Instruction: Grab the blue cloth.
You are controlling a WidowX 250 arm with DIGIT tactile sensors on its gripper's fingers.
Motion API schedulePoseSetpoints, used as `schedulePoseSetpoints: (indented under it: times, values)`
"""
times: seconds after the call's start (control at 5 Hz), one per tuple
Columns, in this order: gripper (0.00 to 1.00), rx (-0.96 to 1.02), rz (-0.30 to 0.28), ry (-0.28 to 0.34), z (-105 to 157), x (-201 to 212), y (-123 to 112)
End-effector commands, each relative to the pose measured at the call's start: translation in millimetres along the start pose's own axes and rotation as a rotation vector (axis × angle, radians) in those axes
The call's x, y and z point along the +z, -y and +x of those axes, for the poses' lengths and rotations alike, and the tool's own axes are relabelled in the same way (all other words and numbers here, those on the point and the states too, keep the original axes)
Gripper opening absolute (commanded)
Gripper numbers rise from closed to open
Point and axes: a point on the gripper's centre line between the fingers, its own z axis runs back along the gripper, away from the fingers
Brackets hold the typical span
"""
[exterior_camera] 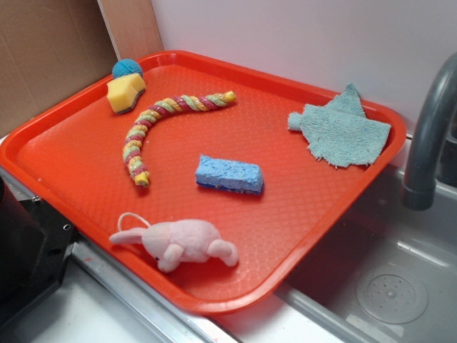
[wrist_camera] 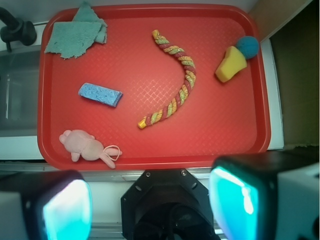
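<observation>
- The pale blue-green terry cloth [exterior_camera: 341, 130], thin and ragged at its edges, lay flat in a corner of the red plastic tray [exterior_camera: 71, 153], nearest the dark grey faucet [exterior_camera: 427, 136]; one pointed flap reached the tray's rim.
- In the wrist view the same cloth [wrist_camera: 76, 33] occupied the upper left corner of the tray [wrist_camera: 220, 125].
- The robot's hand [wrist_camera: 150, 202] hung outside the tray's near edge, well apart from the cloth; its two fingers [wrist_camera: 240, 197] stood wide apart with nothing between them.
- A bright blue rectangular sponge block [exterior_camera: 229, 174] lay near the tray's centre, apart from the cloth.
- A twisted rope of yellow, pink and green strands [exterior_camera: 161, 125] curved across the tray's middle.
- A yellow foam wedge [exterior_camera: 126, 93] sat in the far corner, touching a small blue yarn ball [exterior_camera: 126, 68].
- A pink plush rabbit [exterior_camera: 182, 243] lay near the tray's front edge.
- A grey metal sink basin [exterior_camera: 389, 286] lay beside the tray, below the faucet.
</observation>
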Motion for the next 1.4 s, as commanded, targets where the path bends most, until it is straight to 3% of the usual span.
schedulePoseSetpoints:
  times: [0.0,0.2,0.4,0.6,1.2]
  values:
    - [1.0,0.0,0.0,0.0,0.0,0.0,0.0]
    - [1.0,-0.003,0.016,-0.013,43.5,-55.0,12.7]
    - [1.0,-0.039,0.018,0.1,85.3,-64.8,35.3]
    - [1.0,-0.132,0.014,0.09,103.3,-84.4,45.7]
    - [1.0,-0.132,0.014,0.09,103.3,-84.4,45.7]
